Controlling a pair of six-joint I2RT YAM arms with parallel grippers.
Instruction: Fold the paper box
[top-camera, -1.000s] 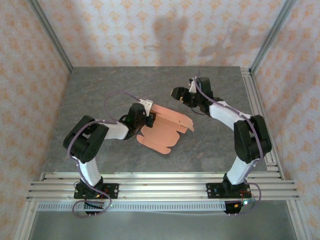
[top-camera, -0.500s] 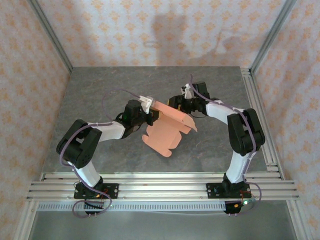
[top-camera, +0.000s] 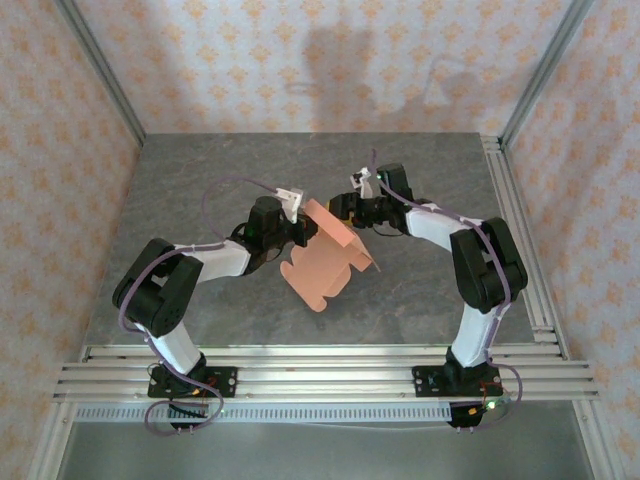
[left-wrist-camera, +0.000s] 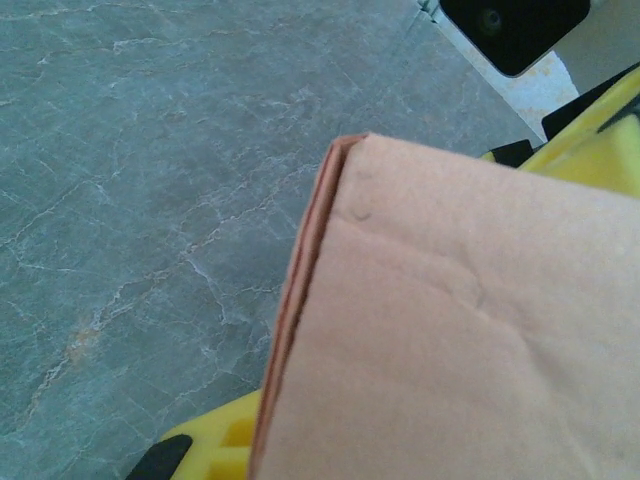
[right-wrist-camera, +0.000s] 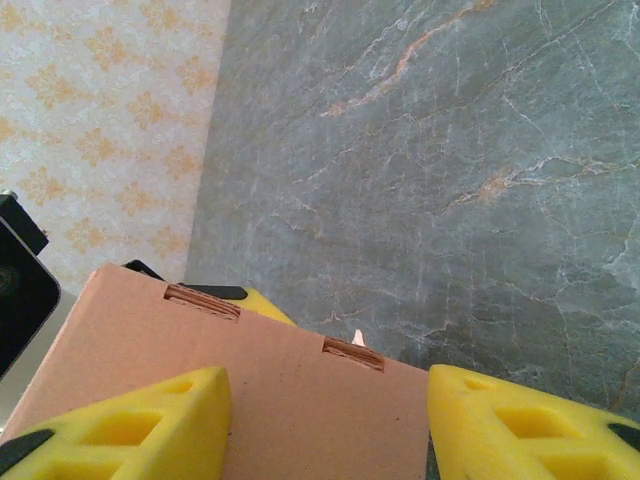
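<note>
astride the paper box (top-camera: 325, 262), right gripper (top-camera: 345, 207), formerly apart

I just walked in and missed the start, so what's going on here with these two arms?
Two arms are folding a paper box over the table. The left gripper is shut on one edge of the partly folded card, holding it tilted. The right gripper has its jaws open on either side of the raised panel. The box is not yet formed.
</note>
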